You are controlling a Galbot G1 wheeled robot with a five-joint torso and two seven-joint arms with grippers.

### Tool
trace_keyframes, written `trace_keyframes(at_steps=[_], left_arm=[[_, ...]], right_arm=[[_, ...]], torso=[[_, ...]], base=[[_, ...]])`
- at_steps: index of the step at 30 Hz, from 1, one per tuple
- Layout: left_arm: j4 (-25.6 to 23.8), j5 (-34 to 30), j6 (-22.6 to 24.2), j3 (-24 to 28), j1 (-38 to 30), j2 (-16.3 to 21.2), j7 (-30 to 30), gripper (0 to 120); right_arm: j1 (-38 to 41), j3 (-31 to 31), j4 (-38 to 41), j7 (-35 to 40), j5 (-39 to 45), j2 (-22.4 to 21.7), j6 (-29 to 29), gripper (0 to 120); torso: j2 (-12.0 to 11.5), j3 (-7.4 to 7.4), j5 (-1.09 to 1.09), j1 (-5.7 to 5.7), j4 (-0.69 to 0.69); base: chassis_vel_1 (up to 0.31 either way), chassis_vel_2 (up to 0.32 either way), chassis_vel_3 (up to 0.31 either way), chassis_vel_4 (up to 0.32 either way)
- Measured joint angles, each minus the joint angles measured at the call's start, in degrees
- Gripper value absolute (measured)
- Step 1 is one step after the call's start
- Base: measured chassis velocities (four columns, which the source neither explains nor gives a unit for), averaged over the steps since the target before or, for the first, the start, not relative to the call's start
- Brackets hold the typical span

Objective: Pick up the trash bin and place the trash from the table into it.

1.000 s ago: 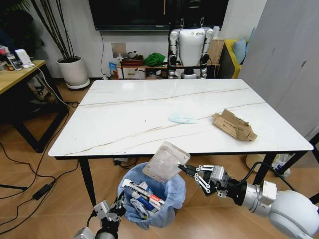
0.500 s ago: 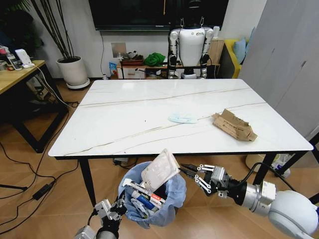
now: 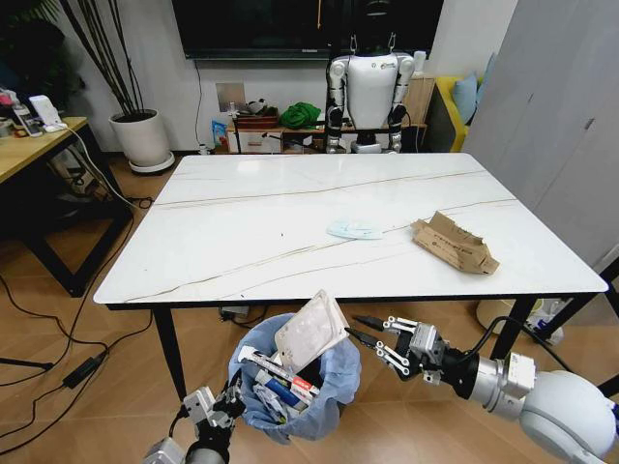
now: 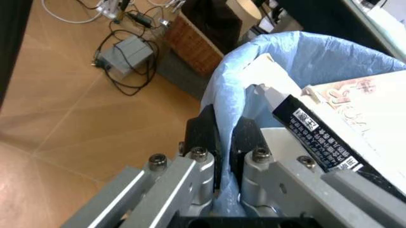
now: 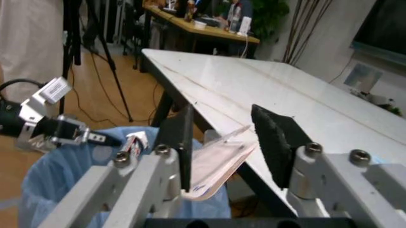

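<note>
Right gripper (image 3: pixel 368 338) gaping beside clear packet (image 3: pixel 310 333) resting in trash bin (image 3: pixel 338 372); left gripper (image 4: pixel 222 135) clamping rim. Advise withdrawing sideways, bin steady.

The trash bin (image 3: pixel 295 379) sits below the near edge of the table (image 3: pixel 242 232), between the left gripper (image 3: pixel 224 404) at its rim and the right gripper (image 3: pixel 372 340) beside it. A clear packet (image 3: pixel 309 332) leans in the bin (atop wrappers); on the table, a mask (image 3: pixel 354 229) lies left of torn cardboard (image 3: pixel 455 243)
</note>
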Motion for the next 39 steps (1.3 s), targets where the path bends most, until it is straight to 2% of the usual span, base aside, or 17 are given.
trace_keyframes(at_steps=[1,2,4,5,8,9,12,14,17,28,32,36,39], left_arm=[[0.2,0.3,0.0,-0.2,0.0,0.1,0.0,0],[0.4,0.4,0.1,-0.3,0.1,0.2,0.0,0],[0.6,0.6,0.1,-0.6,0.2,0.5,0.1,0],[0.6,0.6,0.1,-0.6,0.2,0.5,0.1,0],[0.3,0.6,0.1,-0.7,0.5,0.6,0.4,0],[0.3,0.6,0.1,-0.7,0.5,0.6,0.4,0],[-0.3,0.7,0.0,-0.9,1.2,0.8,1.0,0],[-0.4,0.7,0.0,-1.0,1.3,0.8,1.1,0],[-0.8,0.7,-0.1,-1.2,1.6,0.8,1.2,0],[-1.0,0.5,-0.2,-1.4,1.3,0.8,1.2,0],[-1.3,0.5,-0.2,-1.4,1.9,0.8,1.4,0],[-1.9,0.4,-0.2,-1.7,2.3,1.0,1.4,0],[-2.0,0.1,-0.1,-1.7,2.2,1.5,1.4,0]], right_arm=[[0.5,0.1,-0.1,0.1,0.3,0.4,0.1,40],[0.9,0.2,-0.2,0.1,0.6,0.7,0.1,40],[3.2,0.3,-0.7,0.8,2.2,2.2,0.0,53],[3.2,0.3,-0.7,0.8,2.2,2.2,0.0,53],[6.5,0.1,-1.7,1.8,4.9,3.6,-0.6,67],[6.5,0.1,-1.7,1.8,4.9,3.6,-0.6,67],[11.2,-1.0,-4.0,3.0,8.7,4.8,-1.6,81],[12.2,-1.4,-4.9,3.1,9.4,5.0,-1.6,84],[15.1,-2.2,-7.8,3.1,11.4,5.4,-1.8,97],[17.1,-5.5,-10.1,3.0,10.9,6.7,-2.3,100],[26.8,-12.5,-15.4,2.9,13.6,6.9,-2.6,100],[32.5,-17.3,-20.3,2.1,15.4,6.6,-2.9,100],[33.6,-18.5,-22.3,1.8,15.5,6.4,-3.2,100]], torso=[[0.0,0.0,0.0,0.0,0.0],[0.0,0.0,0.0,0.0,0.0],[0.0,0.0,0.0,0.0,0.0],[0.0,0.0,0.0,0.0,0.0],[0.0,0.0,0.0,0.0,0.0],[0.0,0.0,0.0,0.0,0.0],[0.0,0.0,0.0,0.0,0.0],[0.0,0.0,0.0,0.0,0.01],[0.0,0.0,0.0,0.0,0.01],[0.0,0.0,0.0,0.0,-0.02],[0.0,0.0,-0.01,-0.01,0.02],[0.0,0.0,0.0,0.0,0.02],[0.0,0.0,0.01,0.0,0.03]], base=[[0.0,0.0,0.0,0.0],[0.0,0.0,0.0,0.0],[0.0,0.0,0.0,0.0],[0.0,0.0,0.0,0.0],[0.0,0.0,0.0,0.0],[0.0,0.0,0.0,0.0],[0.0,0.0,0.0,0.0],[0.0,0.0,0.0,0.0],[0.0,0.0,0.0,0.0],[0.0,0.0,0.0,0.0],[0.0,0.0,0.0,0.0],[0.0,0.0,0.0,0.0],[0.0,0.0,0.0,0.0]])
